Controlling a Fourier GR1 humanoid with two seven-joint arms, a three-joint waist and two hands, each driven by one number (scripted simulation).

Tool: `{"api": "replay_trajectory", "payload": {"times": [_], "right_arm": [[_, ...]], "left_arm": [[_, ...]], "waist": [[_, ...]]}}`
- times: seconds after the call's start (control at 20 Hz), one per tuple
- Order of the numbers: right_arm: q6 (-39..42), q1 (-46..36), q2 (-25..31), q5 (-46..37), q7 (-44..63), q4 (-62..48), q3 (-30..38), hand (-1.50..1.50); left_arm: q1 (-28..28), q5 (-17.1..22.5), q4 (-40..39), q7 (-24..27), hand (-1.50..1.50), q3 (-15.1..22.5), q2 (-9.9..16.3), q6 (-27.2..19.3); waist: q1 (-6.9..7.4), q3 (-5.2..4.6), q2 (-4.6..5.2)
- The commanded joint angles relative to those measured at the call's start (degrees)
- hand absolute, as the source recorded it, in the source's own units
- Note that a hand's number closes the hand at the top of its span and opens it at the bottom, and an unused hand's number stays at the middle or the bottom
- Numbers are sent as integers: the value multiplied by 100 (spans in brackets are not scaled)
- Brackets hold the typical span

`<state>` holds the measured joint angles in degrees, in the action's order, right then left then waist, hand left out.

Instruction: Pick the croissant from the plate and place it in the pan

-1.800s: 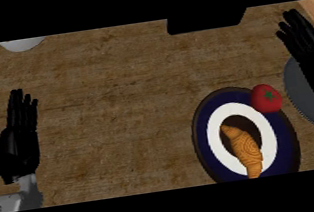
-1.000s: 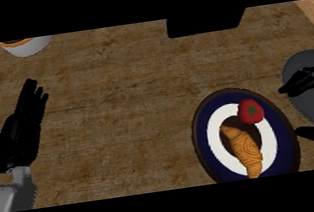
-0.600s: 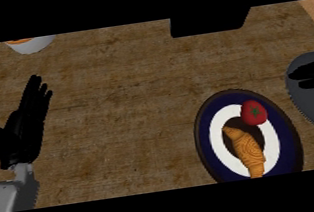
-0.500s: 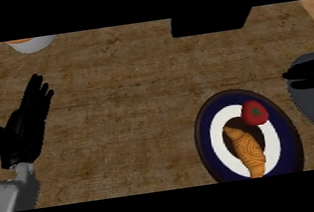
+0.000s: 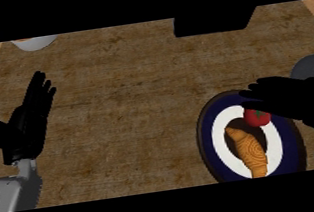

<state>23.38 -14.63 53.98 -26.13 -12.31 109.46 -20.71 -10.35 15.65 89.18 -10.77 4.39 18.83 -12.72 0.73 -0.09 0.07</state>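
Left hand (image 5: 25, 124): open, holds nothing, resting at left edge.
Croissant (image 5: 250, 153): on plate (image 5: 214, 138), tomato (image 5: 258, 116) just beside.
Right hand (image 5: 301, 98): over plate's right rim, fingers relaxed, holding nothing.
Risk: you may catch the tomato instead.

Black hands (image 5: 25, 127), grey forearm (image 5: 8, 192) with marking

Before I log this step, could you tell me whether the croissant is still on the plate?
Yes, on the plate: the croissant lies across its brown centre and white ring, and the right hand above is not touching it.
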Motion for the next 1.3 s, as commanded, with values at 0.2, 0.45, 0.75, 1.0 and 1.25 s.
{"api": "replay_trajectory", "payload": {"times": [0.2,0.45,0.75,1.0,1.25], "right_arm": [[1566,-499,195,-882,960,94,-1010,-150],[1859,-301,-349,-1492,1156,480,-1167,-150],[1819,6,-382,-2578,1777,1340,-1637,-150],[1557,295,-726,-3180,1615,1107,-1609,-150],[1710,170,-1534,-3624,1562,640,-2031,-150]], "left_arm": [[-210,184,-187,19,0,-359,120,206],[-80,-87,-30,-67,0,-203,-163,84],[74,-199,-136,84,0,-194,-227,164],[476,-234,568,-200,0,-221,-171,291],[117,-486,61,-37,0,-238,-438,218]], "waist": [[0,-2,4],[-63,8,-11],[-117,6,-24],[-54,10,-16],[-57,9,-5]]}}
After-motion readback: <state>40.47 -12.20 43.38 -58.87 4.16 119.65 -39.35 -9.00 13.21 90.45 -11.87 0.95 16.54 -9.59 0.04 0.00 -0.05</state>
